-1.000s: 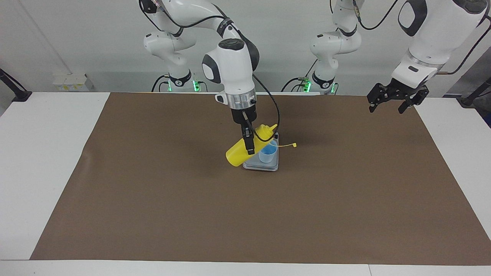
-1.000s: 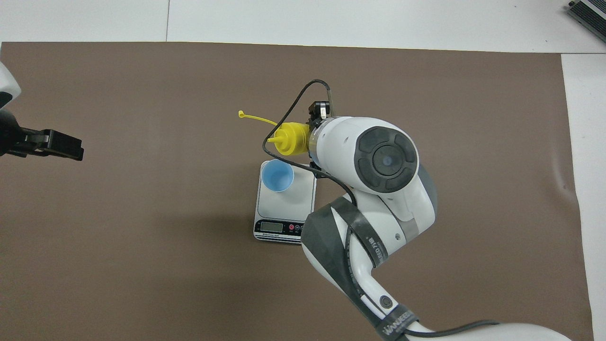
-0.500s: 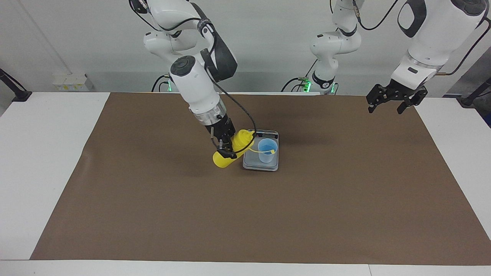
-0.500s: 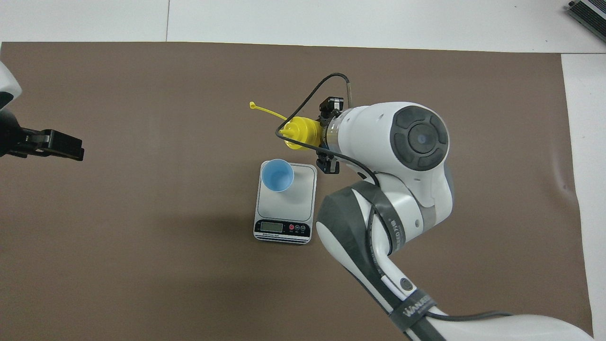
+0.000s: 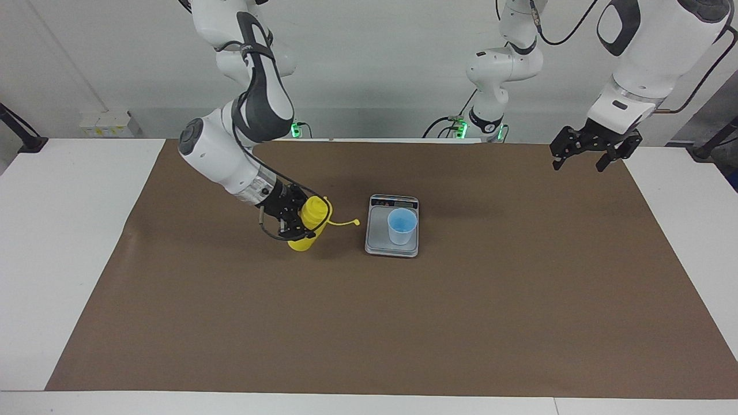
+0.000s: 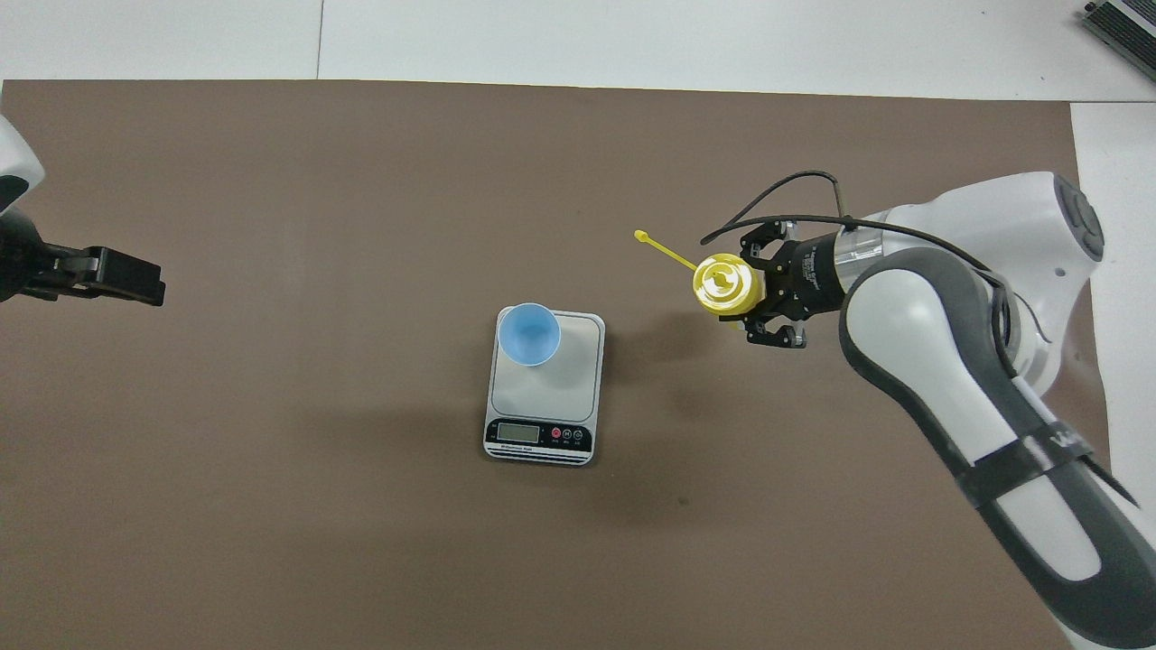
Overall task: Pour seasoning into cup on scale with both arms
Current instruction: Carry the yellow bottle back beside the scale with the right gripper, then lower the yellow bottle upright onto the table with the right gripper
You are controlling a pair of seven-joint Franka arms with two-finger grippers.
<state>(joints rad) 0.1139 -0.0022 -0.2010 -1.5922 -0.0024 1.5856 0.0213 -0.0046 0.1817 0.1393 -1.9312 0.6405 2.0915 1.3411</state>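
My right gripper is shut on the yellow seasoning bottle. It holds the bottle nearly upright, nozzle up, with the base still well above the mat. The bottle is beside the scale, toward the right arm's end of the table. It also shows in the overhead view, with the right gripper around it. The tethered cap hangs out toward the scale. The light blue cup stands on the silver scale. My left gripper waits open and empty, raised over the mat's edge at the left arm's end.
A brown mat covers most of the white table. The scale's dark display strip faces the robots. A dark device lies at the table's corner farthest from the robots, at the right arm's end.
My right arm has swung the bottle away from over the cup toward its own end of the table, turned it from tilted to nearly upright and lowered it. The left arm has barely moved.
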